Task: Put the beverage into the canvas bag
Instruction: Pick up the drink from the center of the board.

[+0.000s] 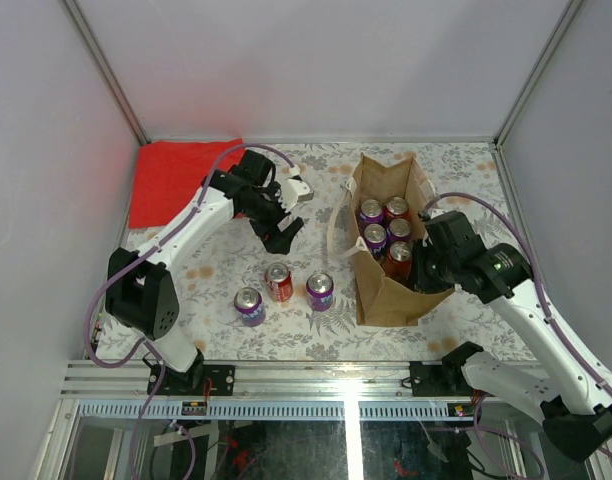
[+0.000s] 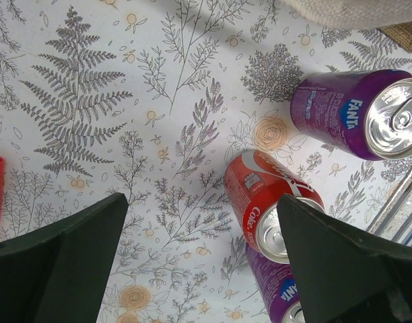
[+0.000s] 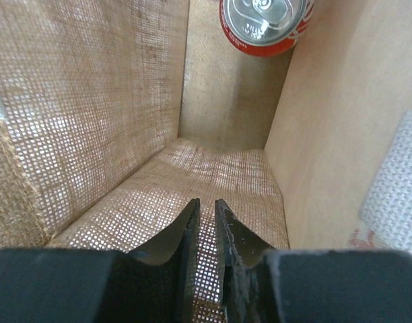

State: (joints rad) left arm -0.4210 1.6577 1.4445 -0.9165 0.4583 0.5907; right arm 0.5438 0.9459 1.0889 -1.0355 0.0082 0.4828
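Right claw [image 3: 207, 202], nearly closed, inside tan coarse-woven canvas bag [image 3: 91, 101].

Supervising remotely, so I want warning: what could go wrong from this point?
Right end effector sits just inside the mouth of the canvas bag; lifting out, it might snag the weave and tip it. Left end effector hangs open near a red can crowded by a purple can; a finger could knock the neighbour over.
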